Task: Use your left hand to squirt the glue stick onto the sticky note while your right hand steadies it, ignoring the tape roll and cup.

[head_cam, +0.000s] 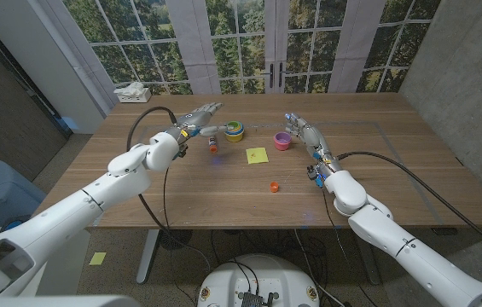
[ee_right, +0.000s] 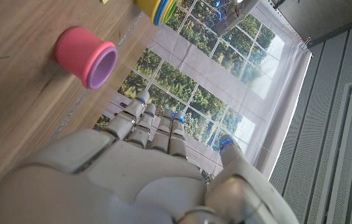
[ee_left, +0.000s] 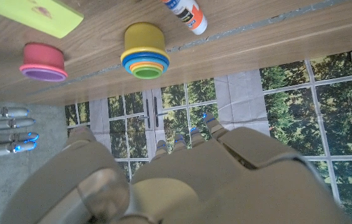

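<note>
My left hand (head_cam: 196,119) hovers empty, fingers apart, beside the glue stick (head_cam: 212,145) lying on the tabletop (head_cam: 394,170). The yellow sticky note (head_cam: 257,155) lies mid-table; my right hand (head_cam: 304,135), fingers spread, holds nothing.

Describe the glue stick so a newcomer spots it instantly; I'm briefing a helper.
On the wooden table, look beside the left hand, just left of the yellow stacked cups. The glue stick lies on its side there: a small white tube with an orange end, unlike the round cups nearby.
</note>
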`<state>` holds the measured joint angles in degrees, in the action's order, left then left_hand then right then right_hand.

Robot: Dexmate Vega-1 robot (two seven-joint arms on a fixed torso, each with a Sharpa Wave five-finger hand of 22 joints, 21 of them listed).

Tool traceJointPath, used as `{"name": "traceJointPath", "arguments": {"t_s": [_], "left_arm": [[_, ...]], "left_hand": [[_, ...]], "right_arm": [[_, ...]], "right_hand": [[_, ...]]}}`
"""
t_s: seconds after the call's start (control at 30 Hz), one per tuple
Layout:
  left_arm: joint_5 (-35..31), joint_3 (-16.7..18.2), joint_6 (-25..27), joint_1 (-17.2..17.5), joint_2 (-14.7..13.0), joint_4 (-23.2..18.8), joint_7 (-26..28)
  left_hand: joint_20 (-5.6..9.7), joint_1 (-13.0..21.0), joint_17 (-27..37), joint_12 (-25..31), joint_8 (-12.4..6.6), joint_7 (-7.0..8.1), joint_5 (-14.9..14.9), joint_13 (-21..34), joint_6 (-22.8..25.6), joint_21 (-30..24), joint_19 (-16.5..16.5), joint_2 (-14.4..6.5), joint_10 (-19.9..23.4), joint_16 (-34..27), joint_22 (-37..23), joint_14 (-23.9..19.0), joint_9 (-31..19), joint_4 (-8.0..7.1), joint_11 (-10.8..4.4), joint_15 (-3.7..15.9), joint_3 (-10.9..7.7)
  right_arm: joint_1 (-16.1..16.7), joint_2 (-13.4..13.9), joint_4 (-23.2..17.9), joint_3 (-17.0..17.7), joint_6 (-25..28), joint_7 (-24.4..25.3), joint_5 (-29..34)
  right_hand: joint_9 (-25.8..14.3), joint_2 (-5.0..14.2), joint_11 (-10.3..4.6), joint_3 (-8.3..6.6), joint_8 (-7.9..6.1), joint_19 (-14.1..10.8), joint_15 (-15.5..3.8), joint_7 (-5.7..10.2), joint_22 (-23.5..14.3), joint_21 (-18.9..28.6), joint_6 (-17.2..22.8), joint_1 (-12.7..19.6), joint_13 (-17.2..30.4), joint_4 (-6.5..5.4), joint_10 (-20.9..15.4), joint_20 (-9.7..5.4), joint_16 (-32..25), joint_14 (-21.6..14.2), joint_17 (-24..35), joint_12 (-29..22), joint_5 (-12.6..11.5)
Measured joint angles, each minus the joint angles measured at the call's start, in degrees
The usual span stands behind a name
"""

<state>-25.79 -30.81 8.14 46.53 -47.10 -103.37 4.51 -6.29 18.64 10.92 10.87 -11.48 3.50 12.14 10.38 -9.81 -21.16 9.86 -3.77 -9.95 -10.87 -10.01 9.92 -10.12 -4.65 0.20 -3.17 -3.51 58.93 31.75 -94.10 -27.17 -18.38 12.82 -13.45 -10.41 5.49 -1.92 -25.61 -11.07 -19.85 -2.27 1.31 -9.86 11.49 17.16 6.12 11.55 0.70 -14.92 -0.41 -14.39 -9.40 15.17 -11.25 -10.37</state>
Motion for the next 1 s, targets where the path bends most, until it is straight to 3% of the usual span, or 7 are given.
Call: {"name": "traceJointPath", "arguments": {"t_s": [0.1,0.3,0.53,0.67,0.9,1.0], "left_arm": [[3.0,0.8,-2.4,0.9,0.4,0.7,2.5],[9.2,2.9,-6.6,3.1,1.7,2.1,6.1],[17.4,4.3,-11.6,4.5,2.9,3.1,7.5],[22.1,5.5,-14.3,5.6,4.2,4.5,7.3],[32.1,7.0,-19.0,6.8,5.9,6.3,4.3],[36.4,8.0,-20.6,7.6,6.9,7.6,2.7]], "left_hand": [[0.50,-2.3,-0.2,0.4,-0.64,0.00,0.7,-0.1,0.0,0.4,0.1,0.2,0.2,-0.4,0.0,-0.1,0.0,-1.13,-0.24,0.74,1.13],[1.77,-6.3,-0.5,0.8,-1.33,-0.01,2.3,-0.4,0.0,1.1,-0.1,0.8,0.1,-0.4,0.2,-0.1,0.3,-3.22,-1.54,2.14,3.23],[4.14,-8.1,-0.8,1.3,-1.77,-0.26,3.3,-0.5,-0.2,1.2,0.0,0.5,0.1,-0.9,0.2,-0.3,0.5,-3.45,-2.98,3.75,4.47],[5.02,-8.2,-0.8,1.3,-1.77,-0.45,3.6,-0.5,0.0,1.6,0.0,0.5,0.1,-0.9,0.2,0.0,0.5,-3.21,-2.98,4.11,4.83],[7.92,-8.4,-1.1,1.3,-1.77,-1.07,4.4,-0.5,0.0,2.0,0.0,0.8,0.2,-0.9,0.4,0.0,0.5,-2.72,-3.30,4.72,5.32],[7.96,-8.4,-1.1,1.3,-1.77,-1.07,4.7,-0.5,0.0,2.1,0.0,0.8,0.2,-0.9,0.4,0.0,0.5,-2.66,-3.71,4.72,5.39]], "right_arm": [[0.2,0.1,-0.1,0.1,-0.1,0.0,-0.1],[0.7,0.2,-0.2,0.3,-0.7,0.0,-0.3],[1.2,0.2,-0.2,0.6,-1.1,0.0,-0.4],[1.6,0.0,-0.1,0.8,-2.1,0.2,-0.4],[2.4,-0.6,0.4,1.3,-3.7,0.7,-0.5],[2.7,-0.9,0.6,1.4,-4.9,0.9,-1.0]], "right_hand": [[0.0,-1.19,-0.01,0.40,0.00,0.0,-0.08,-0.19,0.0,0.0,-0.2,-0.2,-0.1,0.25,0.0,-0.02,0.3,0.1,-0.2,0.0,0.0],[0.0,-1.80,0.39,0.79,0.12,-0.3,0.23,-0.51,0.0,0.0,-0.5,-0.8,-0.1,0.32,0.4,-0.94,0.3,0.4,-0.3,0.0,0.0],[0.0,-2.33,0.18,1.26,0.28,0.8,0.15,-0.50,0.0,-0.4,-0.5,-1.3,-0.1,0.32,0.6,-0.73,0.7,0.9,-0.6,0.0,0.0],[0.0,-2.32,-0.45,1.26,0.28,1.0,0.33,-0.50,0.0,-0.5,-0.5,-1.3,-0.1,0.32,1.2,-0.92,1.1,1.1,-0.9,0.2,0.0],[0.0,-2.32,-0.44,1.26,0.28,0.5,0.11,-0.58,0.0,-0.5,-1.0,-1.3,-0.1,0.32,1.9,-1.97,1.6,1.3,-1.3,0.3,0.0],[0.0,-2.32,-0.44,1.26,0.27,0.5,0.12,-0.58,0.0,-0.5,-1.0,-1.3,-0.1,0.32,1.9,-1.97,1.6,1.3,-1.3,0.3,0.0]]}}
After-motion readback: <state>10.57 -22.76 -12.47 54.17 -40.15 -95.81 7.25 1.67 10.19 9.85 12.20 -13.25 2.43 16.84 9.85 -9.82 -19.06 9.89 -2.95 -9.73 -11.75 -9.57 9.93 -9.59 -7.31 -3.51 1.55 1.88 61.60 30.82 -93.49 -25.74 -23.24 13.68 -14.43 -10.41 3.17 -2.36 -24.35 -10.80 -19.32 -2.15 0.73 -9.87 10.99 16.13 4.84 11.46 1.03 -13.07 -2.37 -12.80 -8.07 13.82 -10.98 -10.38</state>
